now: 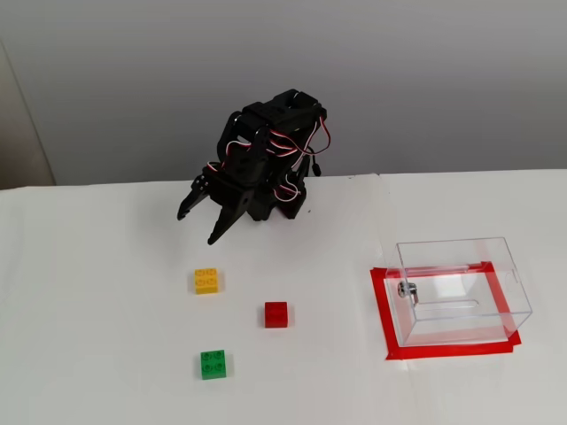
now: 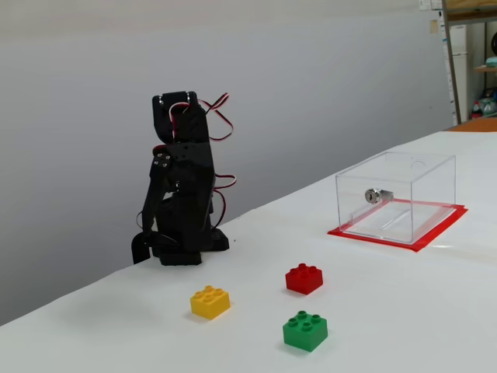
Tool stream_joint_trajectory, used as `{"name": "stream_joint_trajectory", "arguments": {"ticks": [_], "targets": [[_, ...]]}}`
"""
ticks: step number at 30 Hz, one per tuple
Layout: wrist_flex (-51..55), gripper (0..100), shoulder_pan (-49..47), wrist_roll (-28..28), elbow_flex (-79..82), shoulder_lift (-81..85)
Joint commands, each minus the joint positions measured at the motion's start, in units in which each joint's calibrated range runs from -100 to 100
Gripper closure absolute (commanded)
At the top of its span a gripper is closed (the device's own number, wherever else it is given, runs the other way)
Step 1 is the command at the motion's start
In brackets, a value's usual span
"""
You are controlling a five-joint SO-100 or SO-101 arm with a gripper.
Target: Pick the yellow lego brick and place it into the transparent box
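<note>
In a fixed view from above and in front, the black arm [image 1: 266, 164] sits folded at the far side of the white table [image 1: 106, 354], red and white wires looping over its top; its gripper [image 1: 200, 217] hangs low at the arm's left, the two pointed fingers spread apart with clear table showing between them, holding nothing. The yellow lego brick [image 1: 206, 281] lies flat on the table, studs up, in front of the arm and a little nearer the camera than the fingertips, apart from them; the red brick [image 1: 275, 314] lies to the right of the yellow one and nearer the camera, and the green brick [image 1: 213, 364] sits nearer still, almost straight in front of the yellow one; none of the three touch. The transparent box [image 1: 461, 288] stands well to the right of the yellow brick, on a rectangle of red tape [image 1: 384, 310], with a small metal fitting [image 1: 407, 289] on its left wall; nothing shows inside it.

In a fixed view from the side and low, the arm [image 2: 182, 194] stands tall and folded; the gripper [image 2: 142, 247] reaches down at its left edge, and how far it gapes cannot be told from here. The yellow lego brick [image 2: 210, 301] rests in front of the arm's base; the red brick [image 2: 304, 278] lies to its right, the green brick [image 2: 305, 331] nearest the camera. The transparent box [image 2: 396, 194] stands far to the right of the yellow brick, on its red tape [image 2: 404, 237], its metal fitting [image 2: 375, 196] facing the camera.
</note>
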State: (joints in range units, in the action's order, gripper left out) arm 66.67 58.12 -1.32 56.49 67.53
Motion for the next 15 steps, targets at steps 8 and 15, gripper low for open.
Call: {"name": "stream_joint_trajectory", "arguments": {"ticks": [8, 15], "targets": [[-11.40, 67, -1.52, 0.01, -2.60, -14.37], [-12.01, 67, -6.03, -0.25, -4.68, -21.92]]}}
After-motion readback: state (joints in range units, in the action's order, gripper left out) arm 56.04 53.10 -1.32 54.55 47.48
